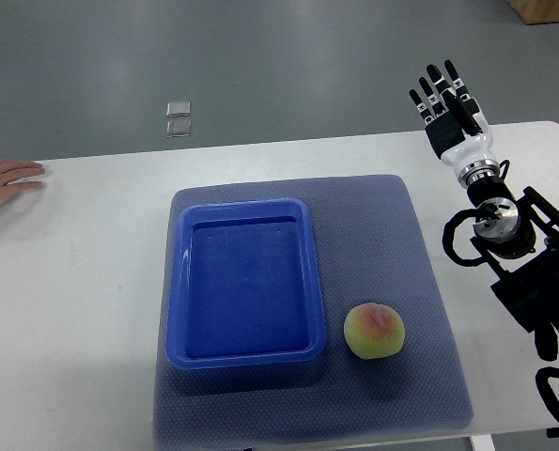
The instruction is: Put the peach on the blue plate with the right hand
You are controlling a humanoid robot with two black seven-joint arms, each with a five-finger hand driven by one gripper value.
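1. Top view, peach (374,331): one, resting on the grey mat (392,225) just right of the blue plate (178,282), near the plate's near-right corner. It is nearly round, so no long axis can be told; its reddish blush faces up.
2. Blue plate: one, rectangular, long axis running away from the robot; it holds nothing.
3. Right robot hand (445,99): over the far-right part of the white tabletop (72,282), well apart from the peach, fingers straight and spread, grasping nothing.
4. A person's hand (7,178) lies flat at the tabletop's left edge.
5. Floor beyond: two small clear squares (178,118).
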